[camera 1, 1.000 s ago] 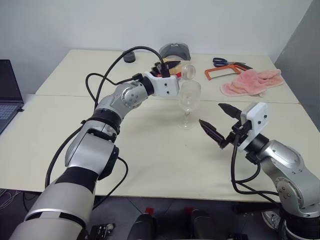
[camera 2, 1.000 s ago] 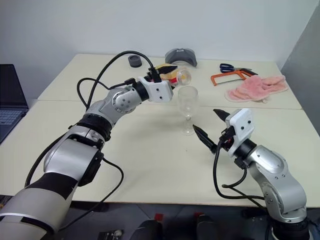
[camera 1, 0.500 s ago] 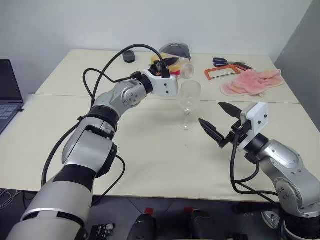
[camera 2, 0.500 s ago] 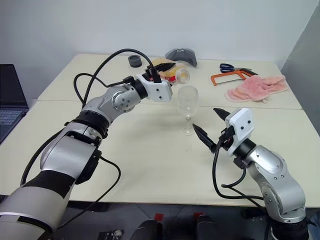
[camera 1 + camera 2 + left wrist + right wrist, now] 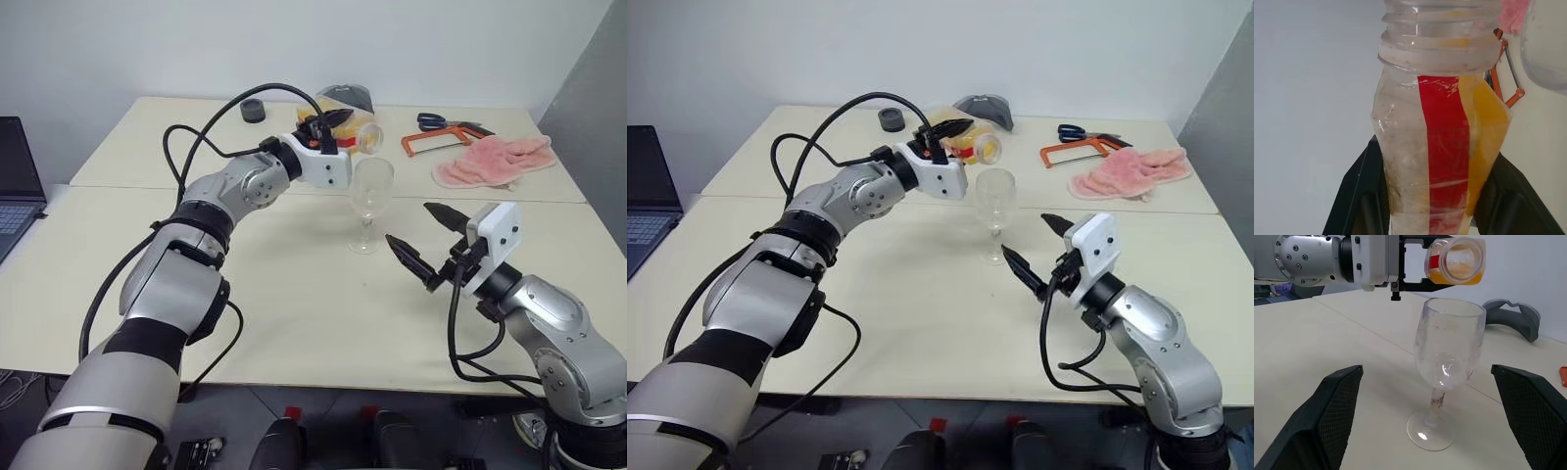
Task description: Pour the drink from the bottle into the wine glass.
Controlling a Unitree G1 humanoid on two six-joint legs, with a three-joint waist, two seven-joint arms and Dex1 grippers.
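Setting: cream tabletop (image 5: 294, 313) against a pale wall.
Left end effector (image 5: 338, 122): clamped on the uncapped bottle (image 5: 1454, 262), tipped on its side above the wine glass (image 5: 370, 204).
Drink (image 5: 1459, 278): pooled along the bottle's lower side.
Right end effector (image 5: 421, 245): spread wide, empty, near the glass.

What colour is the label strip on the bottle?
Red, running lengthwise along the bottle; clearest in the left wrist view.

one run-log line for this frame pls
left gripper: shut on clear plastic bottle with red label strip, uncapped, tipped over clear stemmed wine glass | orange drink: in bottle | glass: empty, upright | right gripper: open, beside glass
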